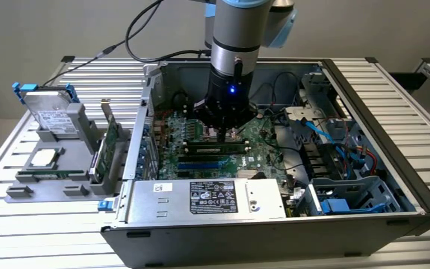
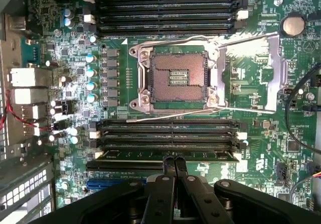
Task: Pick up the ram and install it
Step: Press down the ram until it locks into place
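The ram (image 2: 200, 155) is a thin green stick lying along the motherboard slot closest to my fingers, seen edge-on. In the exterior view the ram (image 1: 213, 149) sits in a black slot on the green motherboard (image 1: 256, 145) inside the open computer case. My gripper (image 2: 174, 159) is shut, its two black fingers pressed together with nothing between them. The tips stand right over the middle of the ram's top edge; whether they touch it I cannot tell. In the exterior view the gripper (image 1: 226, 133) points straight down just above that slot.
The empty processor socket (image 2: 178, 77) with its raised metal frame lies beyond the slots. Another bank of black slots (image 2: 165, 15) is farther off. Case walls (image 1: 394, 140), cables and a power supply (image 1: 208, 199) surround the board. At the exterior view's left, a grey fixture (image 1: 20, 193) holds a hard drive (image 1: 51, 112), a silver chip (image 1: 45, 158) and a green expansion card (image 1: 110, 148).
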Tool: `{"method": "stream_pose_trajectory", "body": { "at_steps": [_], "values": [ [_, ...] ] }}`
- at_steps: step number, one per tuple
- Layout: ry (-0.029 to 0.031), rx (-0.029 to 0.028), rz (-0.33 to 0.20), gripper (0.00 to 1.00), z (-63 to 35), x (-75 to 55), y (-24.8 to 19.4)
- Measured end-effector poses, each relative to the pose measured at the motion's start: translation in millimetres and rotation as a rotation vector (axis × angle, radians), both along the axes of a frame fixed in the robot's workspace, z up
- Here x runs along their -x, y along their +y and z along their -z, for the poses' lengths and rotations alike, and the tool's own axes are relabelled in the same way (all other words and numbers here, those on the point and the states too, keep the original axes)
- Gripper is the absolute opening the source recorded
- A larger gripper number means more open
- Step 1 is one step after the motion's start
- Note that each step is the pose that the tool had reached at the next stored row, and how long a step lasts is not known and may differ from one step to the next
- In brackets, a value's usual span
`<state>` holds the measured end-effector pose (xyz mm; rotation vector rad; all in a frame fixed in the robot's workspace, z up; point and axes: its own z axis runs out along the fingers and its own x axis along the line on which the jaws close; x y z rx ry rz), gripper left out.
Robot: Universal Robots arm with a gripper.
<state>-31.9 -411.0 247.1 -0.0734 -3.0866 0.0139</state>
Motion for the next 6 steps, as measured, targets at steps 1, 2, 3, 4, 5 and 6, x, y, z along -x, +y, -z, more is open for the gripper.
{"method": "stream_pose_trajectory", "body": {
  "at_steps": [1,2,3,4,5,6],
  "values": [
    [0.0,0.0,0.002,0.1,0.0,0.0,0.0],
    [0.0001,-0.0001,0.002,0.1,0.0,0.0,0.0],
    [0.0,-0.0002,0.002,0.1,0.0,0.0,-0.1],
    [0.0,0.0,0.002,0.1,0.0,0.0,0.0],
    [0.0001,0.0,0.002,0.1,0.0,0.0,0.0],
    [0.0001,0.0,0.002,0.1,0.0,0.0,-0.1]
  ]
}}
